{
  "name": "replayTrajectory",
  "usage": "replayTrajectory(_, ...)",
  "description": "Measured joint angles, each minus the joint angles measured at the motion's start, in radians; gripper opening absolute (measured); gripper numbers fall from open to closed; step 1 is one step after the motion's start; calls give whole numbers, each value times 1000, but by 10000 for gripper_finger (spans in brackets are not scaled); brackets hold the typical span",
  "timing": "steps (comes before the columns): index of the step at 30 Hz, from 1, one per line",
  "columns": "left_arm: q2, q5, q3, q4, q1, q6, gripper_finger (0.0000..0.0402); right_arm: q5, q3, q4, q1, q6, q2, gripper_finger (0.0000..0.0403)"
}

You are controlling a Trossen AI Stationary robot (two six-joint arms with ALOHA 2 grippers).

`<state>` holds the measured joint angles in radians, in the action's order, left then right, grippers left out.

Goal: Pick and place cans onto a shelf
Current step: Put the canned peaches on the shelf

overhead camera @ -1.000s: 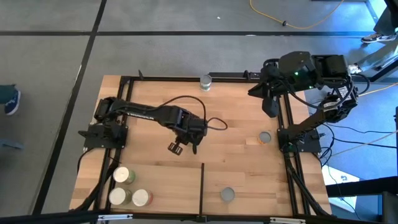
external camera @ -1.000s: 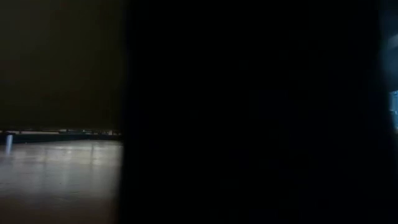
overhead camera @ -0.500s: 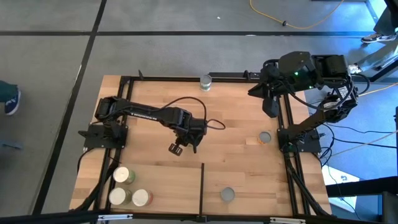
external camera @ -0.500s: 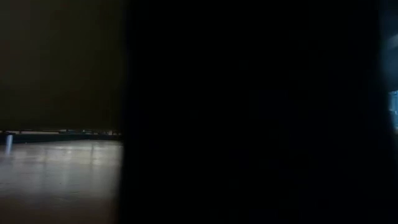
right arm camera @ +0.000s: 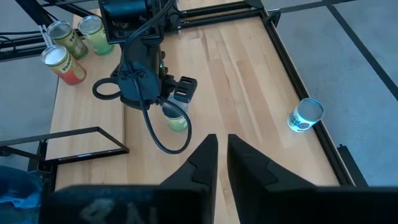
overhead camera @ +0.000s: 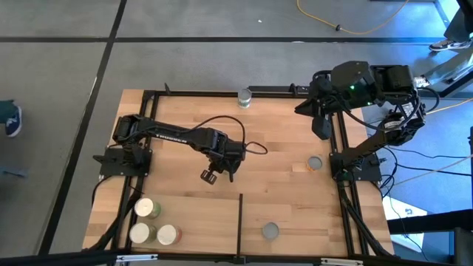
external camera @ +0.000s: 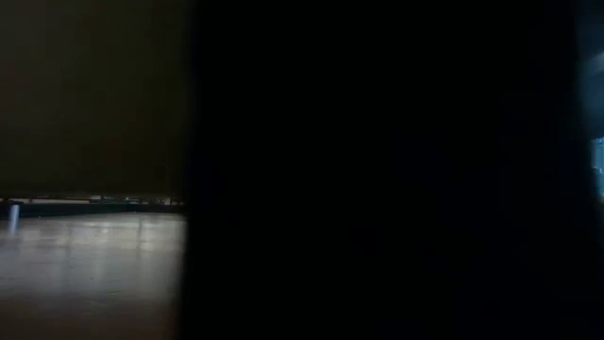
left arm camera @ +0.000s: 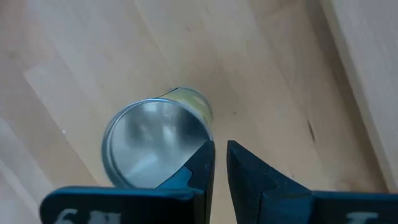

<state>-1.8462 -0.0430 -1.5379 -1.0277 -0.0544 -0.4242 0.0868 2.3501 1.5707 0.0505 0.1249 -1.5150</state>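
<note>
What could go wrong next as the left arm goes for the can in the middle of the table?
1. The left hand has its fingers nearly together beside the middle can, not around it. Descending like this could tip or shove it.
2. Another can stands right at the back rail. A nudge might send it over the edge.

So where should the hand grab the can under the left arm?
By its curved sides, coming down from above: the can stands upright, top up, with bare wood around. The left hand beside it would need opening first.
</note>
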Motion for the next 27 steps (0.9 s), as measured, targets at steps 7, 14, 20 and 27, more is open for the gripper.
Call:
replayTrajectory(7, 0, 3, 3, 17, 0, -1, 35, 0, 0, 0, 0, -1, 0, 39)
replayTrajectory(14, 8, 34, 76, 81, -1, 3, 35, 0, 0, 0, 0, -2, 0, 39)
replayTrajectory(20, 8, 40, 94, 98, -1, 27, 35, 0, 0, 0, 0, -3, 0, 39)
replayTrajectory(27, 6, 80, 95, 101, -5, 44, 6, 0, 0, 0, 0, -3, 0, 39)
